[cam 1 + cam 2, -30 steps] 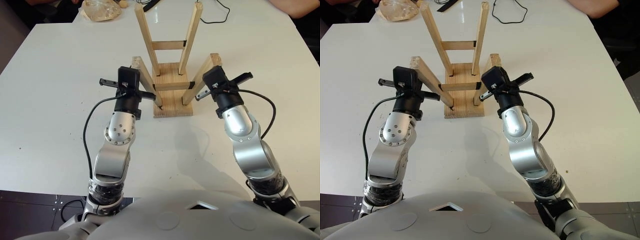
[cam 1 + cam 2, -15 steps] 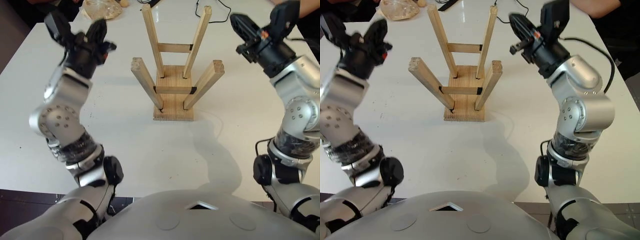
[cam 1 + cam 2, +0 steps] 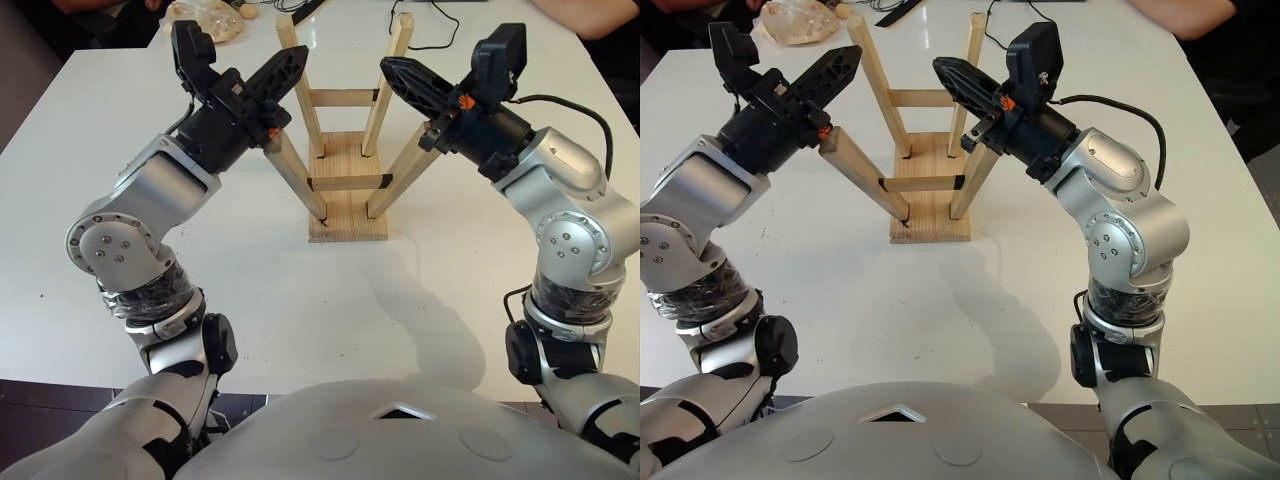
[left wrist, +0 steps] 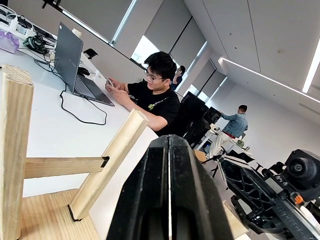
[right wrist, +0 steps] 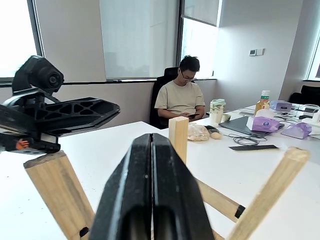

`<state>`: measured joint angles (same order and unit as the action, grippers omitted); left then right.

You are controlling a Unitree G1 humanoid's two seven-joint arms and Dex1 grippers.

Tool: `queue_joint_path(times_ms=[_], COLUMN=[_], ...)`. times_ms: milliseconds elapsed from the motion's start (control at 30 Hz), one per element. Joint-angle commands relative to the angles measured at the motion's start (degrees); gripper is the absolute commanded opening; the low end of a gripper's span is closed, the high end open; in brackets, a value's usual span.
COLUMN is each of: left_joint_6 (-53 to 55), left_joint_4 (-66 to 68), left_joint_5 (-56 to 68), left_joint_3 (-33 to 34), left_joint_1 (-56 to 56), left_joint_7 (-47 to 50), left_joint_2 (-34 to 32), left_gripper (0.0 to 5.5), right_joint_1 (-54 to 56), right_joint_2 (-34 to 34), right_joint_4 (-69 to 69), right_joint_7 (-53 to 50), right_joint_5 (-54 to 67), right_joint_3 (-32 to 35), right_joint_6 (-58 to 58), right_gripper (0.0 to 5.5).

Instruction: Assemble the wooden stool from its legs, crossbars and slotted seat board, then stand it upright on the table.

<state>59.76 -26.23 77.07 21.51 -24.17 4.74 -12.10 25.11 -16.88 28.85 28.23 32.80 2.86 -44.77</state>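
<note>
The wooden stool [image 3: 345, 150] sits upside down at the middle of the white desk [image 3: 90, 210]. Its seat board [image 3: 347, 218] lies flat on the desk and the four legs point up and splay outward. The near left leg [image 3: 296, 176] and near right leg [image 3: 404, 172] lean out to their own sides. The far left leg [image 3: 300, 85] and far right leg [image 3: 384, 88] rise steeper behind them. One crossbar [image 3: 346, 182] joins the near pair low down, and another crossbar [image 3: 345, 97] joins the far pair higher up.

Both arms are raised above the desk and angled in toward the stool. The left claw [image 3: 288, 64] is pinched shut with nothing between its fingers [image 4: 150, 200]. It hangs over the top end of the near left leg, its tip just beside the far left leg. The right claw [image 3: 392, 70] is likewise closed and empty, with its fingers [image 5: 172, 200] pressed together. It hangs above the near right leg with its tip just beside the far right leg. I cannot tell whether either claw touches the wood.

A crumpled plastic bag [image 3: 203, 18] lies at the far left of the desk.
</note>
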Motion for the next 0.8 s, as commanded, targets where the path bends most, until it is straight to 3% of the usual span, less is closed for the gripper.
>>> queue_joint_path(times_ms=[33, 233, 267, 333, 400, 467, 633, 800], left_joint_6=[0.2, -13.9, -15.1, -15.7, -15.7, -16.2, -17.9, -17.5], left_joint_4=[3.2, 3.5, 6.1, 15.1, 25.6, 29.4, 17.5, 7.4], left_joint_5=[-1.9, 5.1, 5.2, 1.8, -8.5, -16.9, -24.4, -29.6], left_joint_3=[-4.5, 5.2, 7.4, 10.8, 8.0, 2.3, -7.4, -14.1], left_joint_1=[4.0, -1.5, -1.1, 2.5, 9.2, 17.5, 33.7, 39.3], left_joint_7=[1.0, 1.2, 0.8, -2.0, -9.4, -17.3, -32.7, -40.2], left_joint_2=[-0.5, -1.9, -3.5, -8.5, -15.3, -19.5, -21.7, -25.1], left_gripper=[0.04, 0.04, 0.04, 0.04, 0.04, 0.04, 0.04, 0.04], right_joint_1=[-0.2, 11.5, 12.1, 9.8, 7.2, 5.7, 0.9, -1.4], right_joint_2=[2.2, 4.5, 3.4, -2.0, -5.7, -6.1, -8.8, -7.6], right_joint_4=[-2.9, -12.6, -16.6, -29.5, -41.8, -47.4, -49.6, -43.4], right_joint_7=[-0.8, -7.3, -6.3, 1.0, 8.0, 12.7, 24.6, 34.4], right_joint_5=[4.8, 18.3, 17.0, 5.8, -4.6, -7.4, -10.6, -7.7], right_joint_3=[0.6, 15.8, 16.3, 8.7, 0.1, -2.2, -4.7, -7.5], right_joint_6=[-2.9, -0.6, 0.9, 8.0, 16.3, 20.3, 29.1, 27.5], right_gripper=[0.0, 0.0, 0.0, 0.0, 0.0, 0.0, 0.0, 0.0])
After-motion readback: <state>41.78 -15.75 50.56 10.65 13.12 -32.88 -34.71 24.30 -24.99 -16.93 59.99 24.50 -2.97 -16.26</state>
